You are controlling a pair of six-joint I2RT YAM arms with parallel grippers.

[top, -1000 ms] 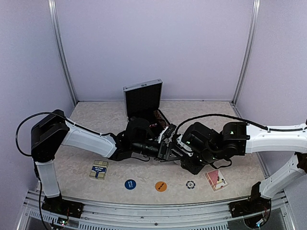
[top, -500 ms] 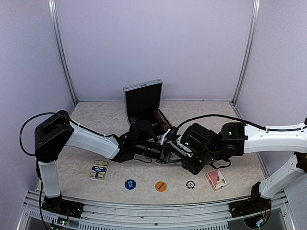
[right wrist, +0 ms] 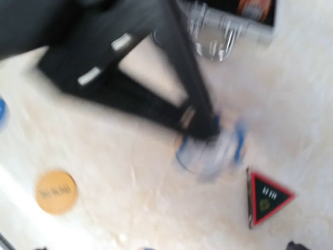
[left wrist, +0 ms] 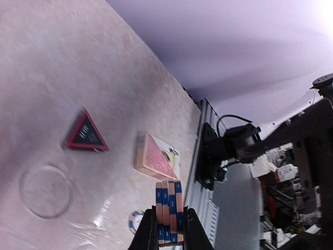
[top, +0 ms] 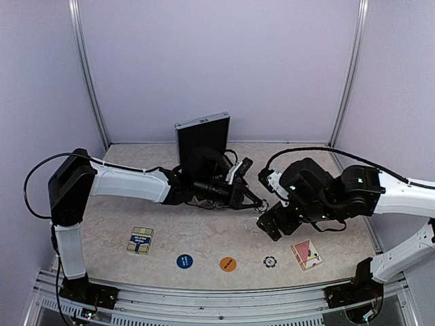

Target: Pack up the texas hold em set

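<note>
Just off the open briefcase (top: 202, 139), at about its 4 o'clock, the left gripper (left wrist: 169, 221) is pinched on a short stack of striped chips (left wrist: 169, 200), pressing on its flat end faces. The chips look stiff, light and slick. Only end pressure keeps them together, so squeeze squarely. Further toward 5 o'clock hangs the right gripper (top: 268, 225), its jaws wide open.
</note>
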